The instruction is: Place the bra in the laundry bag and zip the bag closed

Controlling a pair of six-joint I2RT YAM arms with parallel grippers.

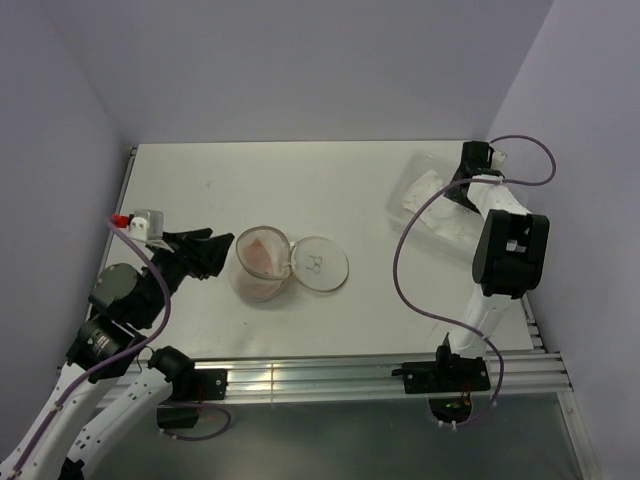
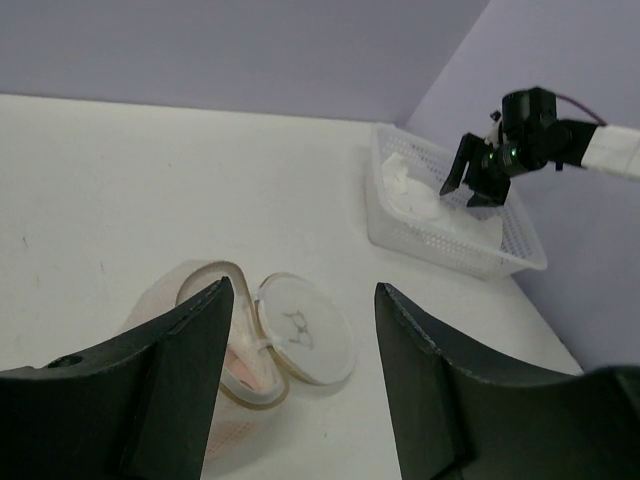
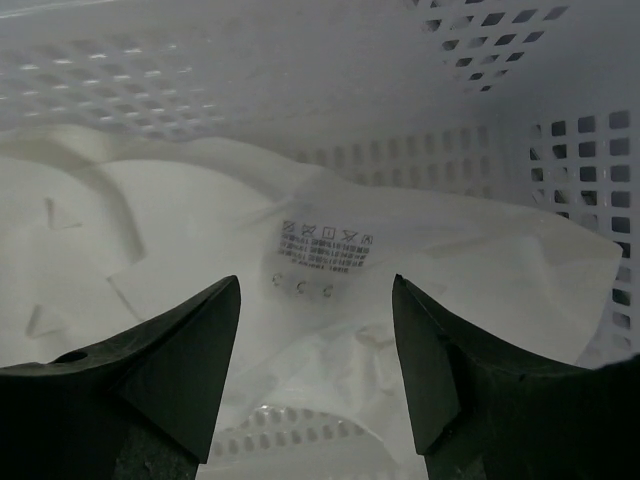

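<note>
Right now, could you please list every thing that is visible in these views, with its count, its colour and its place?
table: one, white, under everything.
laundry bag: one, whitish translucent mesh, near the middle of the table, unzipped.
lid: one, whitish with a small dark bra outline, lying open at the bag's right side.
pinkish fabric: one piece, inside the bag; I cannot tell what it is.
bin: one, clear perforated plastic, far right corner.
white garments: at least one, inside the bin; the exact count is hidden.
care label: one, white with dark print, on a garment.
left gripper: one, black, open, left of the bag.
right gripper: one, black, open, over the garments in the bin.
</note>
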